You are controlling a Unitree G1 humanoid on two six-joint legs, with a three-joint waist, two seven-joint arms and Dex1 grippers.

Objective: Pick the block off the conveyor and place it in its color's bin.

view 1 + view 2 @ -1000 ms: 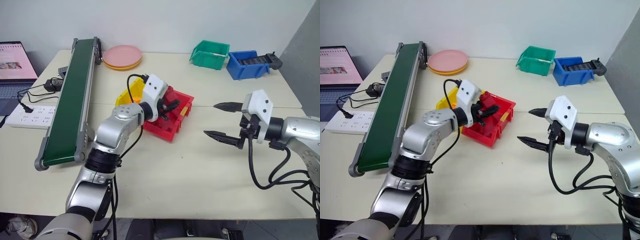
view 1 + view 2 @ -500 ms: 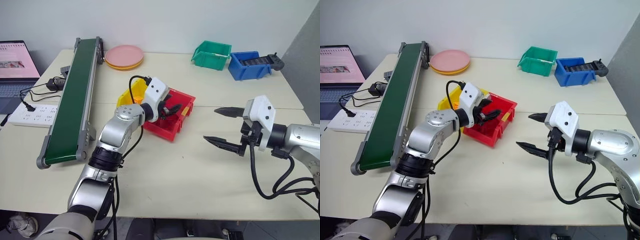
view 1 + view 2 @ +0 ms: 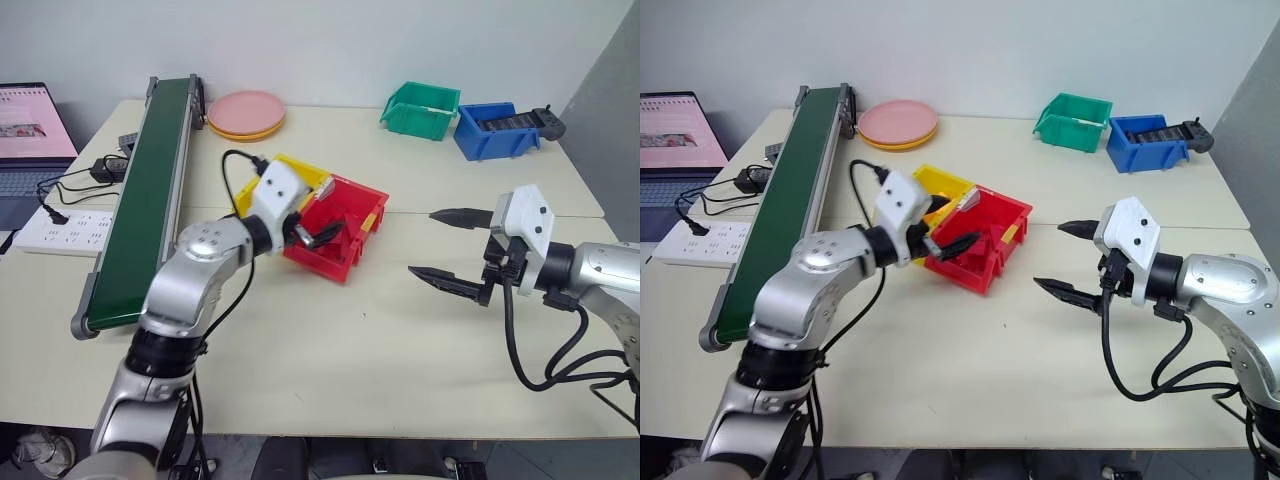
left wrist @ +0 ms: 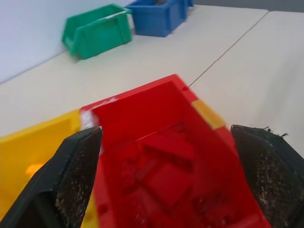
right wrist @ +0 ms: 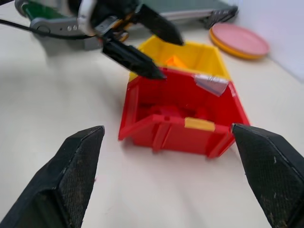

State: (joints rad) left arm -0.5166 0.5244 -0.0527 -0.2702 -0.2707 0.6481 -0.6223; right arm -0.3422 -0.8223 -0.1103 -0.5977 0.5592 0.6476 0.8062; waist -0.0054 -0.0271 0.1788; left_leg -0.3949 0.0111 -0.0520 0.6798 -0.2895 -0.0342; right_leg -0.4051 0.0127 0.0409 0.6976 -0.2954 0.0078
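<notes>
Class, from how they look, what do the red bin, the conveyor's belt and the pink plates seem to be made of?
Red bin: probably moulded plastic, with glossy, uniform colour and thin walls. Conveyor: the belt looks like matte dark green rubber or PVC, with grey, likely metal, side rails. Pink plates: likely plastic with a smooth, slightly satin surface; ceramic can't be ruled out.

Four bins (image 3: 352,205), two plates (image 3: 246,108) perhaps, one conveyor (image 3: 140,190).

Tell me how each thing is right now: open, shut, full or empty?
left gripper: open, empty, at the red bin's edge.
right gripper: open, empty, above the table.
red bin: holds the red block.
yellow bin: holds an orange piece.
conveyor: belt bare.
laptop: open, screen lit.
</notes>
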